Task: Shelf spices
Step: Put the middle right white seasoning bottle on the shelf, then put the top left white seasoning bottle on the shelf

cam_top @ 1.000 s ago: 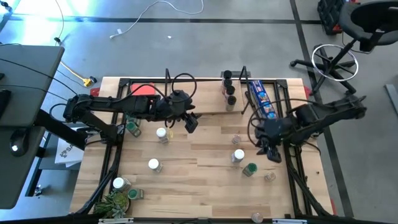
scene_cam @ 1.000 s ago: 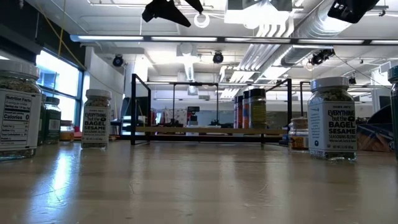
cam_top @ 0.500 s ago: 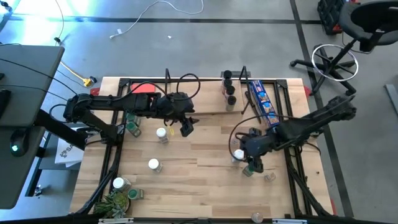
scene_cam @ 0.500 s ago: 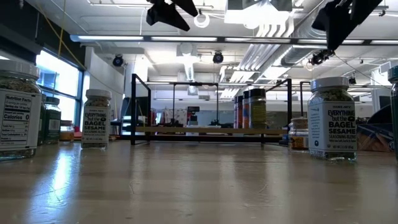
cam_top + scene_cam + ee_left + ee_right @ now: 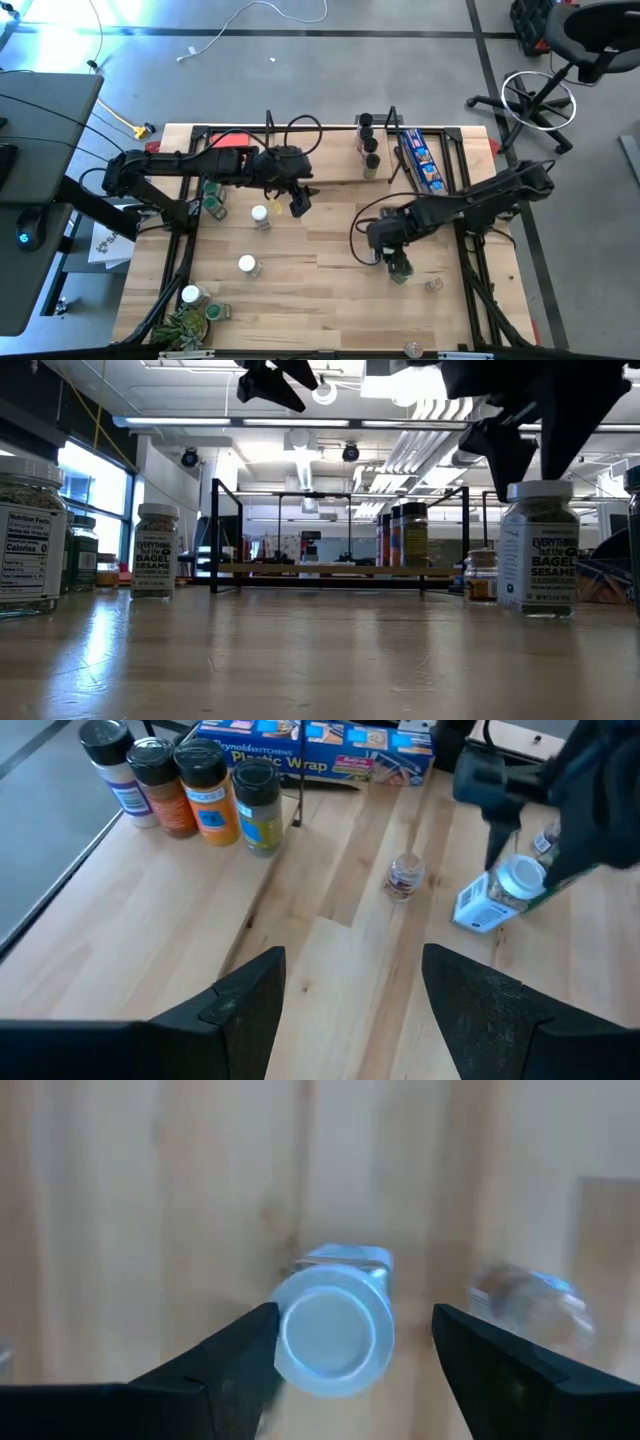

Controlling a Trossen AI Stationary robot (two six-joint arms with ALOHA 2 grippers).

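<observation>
The right gripper (image 5: 340, 1370) hangs wide open around a white-lidded jar (image 5: 335, 1330) on the table, gripping nothing. The jar stands upright; closing off-centre could topple it. The left gripper (image 5: 350, 1010) waits open near the shelf (image 5: 330, 180).

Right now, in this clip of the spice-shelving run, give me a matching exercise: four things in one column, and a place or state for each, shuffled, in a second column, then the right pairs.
Things:
1. right gripper
2. left gripper
3. blue plastic wrap box
4. potted plant

Places or states:
A. lying on the table beside the shelf's right end
B. fingers open around a white-lidded Everything but the Bagel jar
C. at the table's near left corner
D. fingers open, holding nothing, in front of the shelf

Pairs: 1-B, 2-D, 3-A, 4-C
</observation>
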